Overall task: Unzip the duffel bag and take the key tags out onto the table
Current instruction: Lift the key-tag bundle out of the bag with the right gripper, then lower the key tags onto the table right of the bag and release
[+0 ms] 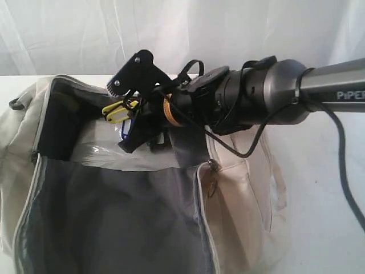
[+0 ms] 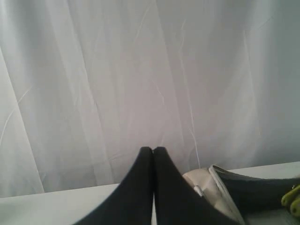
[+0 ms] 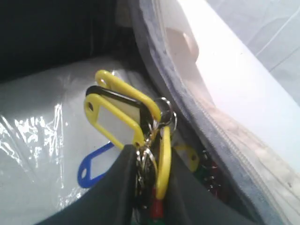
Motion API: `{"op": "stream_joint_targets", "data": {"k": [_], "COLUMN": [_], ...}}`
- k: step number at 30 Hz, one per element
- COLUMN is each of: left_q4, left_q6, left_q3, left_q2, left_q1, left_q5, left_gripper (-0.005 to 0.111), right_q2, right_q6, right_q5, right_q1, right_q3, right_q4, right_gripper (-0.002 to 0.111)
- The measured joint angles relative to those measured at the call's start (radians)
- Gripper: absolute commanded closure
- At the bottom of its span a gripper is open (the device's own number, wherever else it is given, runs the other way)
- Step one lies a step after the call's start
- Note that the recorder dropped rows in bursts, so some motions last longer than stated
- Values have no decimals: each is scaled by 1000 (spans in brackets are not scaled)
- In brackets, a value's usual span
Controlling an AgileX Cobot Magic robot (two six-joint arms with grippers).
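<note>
The key tags (image 1: 117, 110) are grasped by the right tool (image 1: 125, 117) and held over the open duffel bag (image 1: 114, 217), toward its far side. The left tool (image 2: 153, 151) is clenched empty, near the bag.

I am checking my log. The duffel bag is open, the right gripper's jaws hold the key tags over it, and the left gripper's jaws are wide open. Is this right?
One point is wrong: the left wrist view shows the left gripper with its jaws shut. The rest stands: the duffel bag is open and the right gripper holds the key tags over it.
</note>
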Motion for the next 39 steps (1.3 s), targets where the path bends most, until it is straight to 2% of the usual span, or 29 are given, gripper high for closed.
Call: {"op": "stream_joint_targets", "data": {"k": [13, 18, 23, 27, 32, 36, 39], "left_q4": [2, 2, 2, 2, 2, 2, 2], "left_q6": [0, 0, 2, 2, 2, 2, 2], "left_q3": [0, 0, 0, 0, 0, 0, 0], "left_q2": [0, 0, 0, 0, 0, 0, 0], "left_q1": [0, 0, 0, 0, 0, 0, 0], "left_q5": [2, 2, 2, 2, 4, 4, 4], "left_gripper": [107, 107, 107, 107, 107, 107, 107], "right_q2": [-205, -351, -489, -622, -757, -752, -704], "right_q6": [20, 40, 40, 39, -85, -148, -154], "right_q5": [0, -11, 84, 234, 350, 402, 524], "right_q1": [0, 0, 0, -36, -109, -166, -209], "right_q3": [2, 4, 22, 162, 375, 506, 571], "right_q4": [0, -2, -4, -3, 126, 172, 174], "right_gripper": [108, 108, 108, 108, 108, 108, 108]}}
